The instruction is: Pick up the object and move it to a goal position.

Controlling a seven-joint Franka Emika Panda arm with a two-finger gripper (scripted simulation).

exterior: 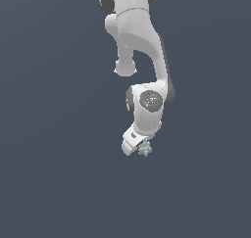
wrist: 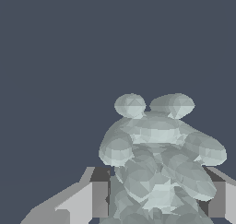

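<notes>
A white Franka arm (exterior: 142,41) reaches down from the upper edge of the exterior view over a plain dark blue-grey ground (exterior: 54,134), its gripper (exterior: 140,146) tilted toward the exterior view's left at the low end of the wrist. The object (exterior: 144,149), a small pale grey-green cluster of knobs, sits right at the gripper's tip, on the side toward the exterior view's right, and is far smaller than the white hand that carries it. From the wrist view, the same bumpy cluster (wrist: 156,158) fills the space between the two fingers (wrist: 94,197), which stand on either side of it with their dark pads against its lower knobs; the jaws are pinching the object, with its rounded lobes bulging out beyond the fingertips and away from the palm. Two small knobs crown the far end of the cluster, farthest from the gripper. Whether the object is touching the ground or raised clear of it cannot be told from either view.
</notes>
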